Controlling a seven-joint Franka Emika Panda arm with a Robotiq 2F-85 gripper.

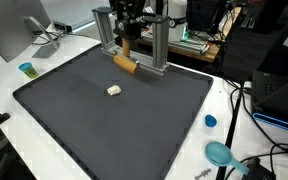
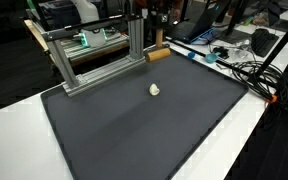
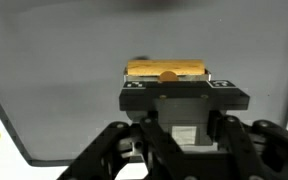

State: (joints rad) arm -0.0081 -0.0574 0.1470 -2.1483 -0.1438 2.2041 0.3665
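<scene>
My gripper (image 1: 132, 22) is high at the far side of the mat, at the aluminium frame (image 1: 160, 45), which also shows in the other exterior view (image 2: 94, 62). In the wrist view its fingers (image 3: 184, 125) are about half open on an upright wooden handle, behind the gripper's own black block (image 3: 184, 98) with marker squares on its corners, and the fingertips are hidden by it. A wooden cylinder (image 3: 167, 71) forms the head of this handle. It shows under the gripper, beside the frame, in both exterior views (image 1: 126, 64) (image 2: 157, 54). A small pale lump (image 1: 114, 90) (image 2: 154, 89) lies on the dark mat (image 1: 104, 130), apart from the gripper.
A yellow-green tub (image 1: 27, 69) stands left of the mat, and a blue cap (image 1: 210, 121) and a teal dish (image 1: 220, 153) lie to its right. Cables (image 2: 246, 70) trail along the white table edge. A monitor (image 1: 9, 30) and clutter stand behind.
</scene>
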